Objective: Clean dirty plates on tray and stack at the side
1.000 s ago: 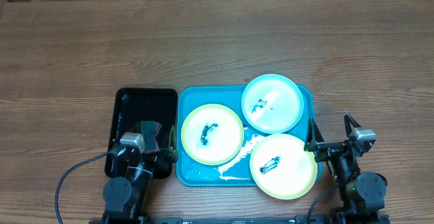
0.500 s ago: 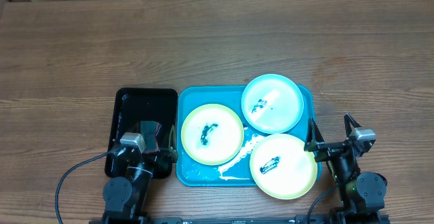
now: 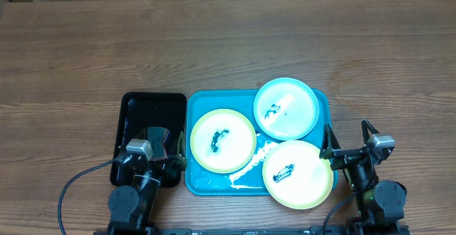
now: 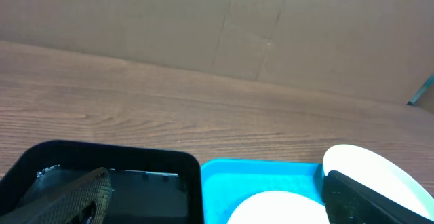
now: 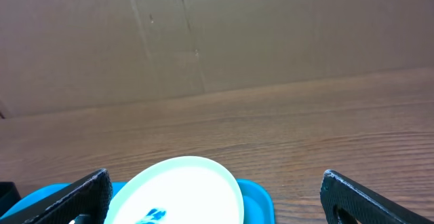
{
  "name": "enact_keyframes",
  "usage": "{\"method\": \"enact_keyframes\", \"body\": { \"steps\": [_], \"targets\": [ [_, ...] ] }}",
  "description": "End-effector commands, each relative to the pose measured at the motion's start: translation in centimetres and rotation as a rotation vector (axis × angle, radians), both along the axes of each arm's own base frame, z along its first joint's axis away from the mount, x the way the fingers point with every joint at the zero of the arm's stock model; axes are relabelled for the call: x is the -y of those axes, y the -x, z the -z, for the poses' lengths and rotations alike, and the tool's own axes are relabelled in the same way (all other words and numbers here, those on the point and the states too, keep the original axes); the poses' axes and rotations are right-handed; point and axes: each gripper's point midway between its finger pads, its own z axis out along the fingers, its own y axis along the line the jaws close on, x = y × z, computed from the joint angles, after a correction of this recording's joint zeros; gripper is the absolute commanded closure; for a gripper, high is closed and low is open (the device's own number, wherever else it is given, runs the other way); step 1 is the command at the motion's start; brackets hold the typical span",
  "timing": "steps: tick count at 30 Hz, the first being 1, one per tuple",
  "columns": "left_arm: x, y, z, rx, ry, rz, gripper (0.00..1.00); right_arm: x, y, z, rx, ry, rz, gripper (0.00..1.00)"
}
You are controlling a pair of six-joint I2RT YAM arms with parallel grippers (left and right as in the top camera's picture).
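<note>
Three smudged plates (image 3: 222, 140) lie on the blue tray (image 3: 203, 184), near the worktop (image 3: 228, 43) front edge. I read the left jaws and right jaws as released, holding nothing. Risk: the near-right plate (image 3: 298, 174) overhangs the tray's edge, so a careless approach could knock it off.

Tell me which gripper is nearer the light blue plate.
Right. The right gripper sits right of the light blue plate; the left gripper is over the black tray, farther away.
</note>
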Motion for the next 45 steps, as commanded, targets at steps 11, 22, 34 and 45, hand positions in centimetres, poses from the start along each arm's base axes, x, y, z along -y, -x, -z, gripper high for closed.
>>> {"method": "enact_keyframes", "body": {
  "steps": [11, 22, 34, 45],
  "targets": [
    [0.2, 0.1, 0.0, 0.007, -0.013, 0.015, 0.01, 0.0, 0.0, 0.0, 0.011, 0.003, 0.000, 0.00],
    [-0.5, -0.1, 0.1, 0.004, -0.017, -0.028, 0.01, -2.9, 1.0, -0.5, -0.028, -0.008, -0.177, 0.00],
    [-1.5, -0.2, 0.0, 0.005, -0.020, -0.090, 0.00, -4.9, 0.2, -8.2, -0.216, -0.023, -0.292, 0.00],
    [-1.2, 0.0, -3.0, 0.082, -0.005, -0.069, 0.00, -8.6, -5.0, -12.7, -0.811, -0.139, -0.464, 0.00]
  ]
}}
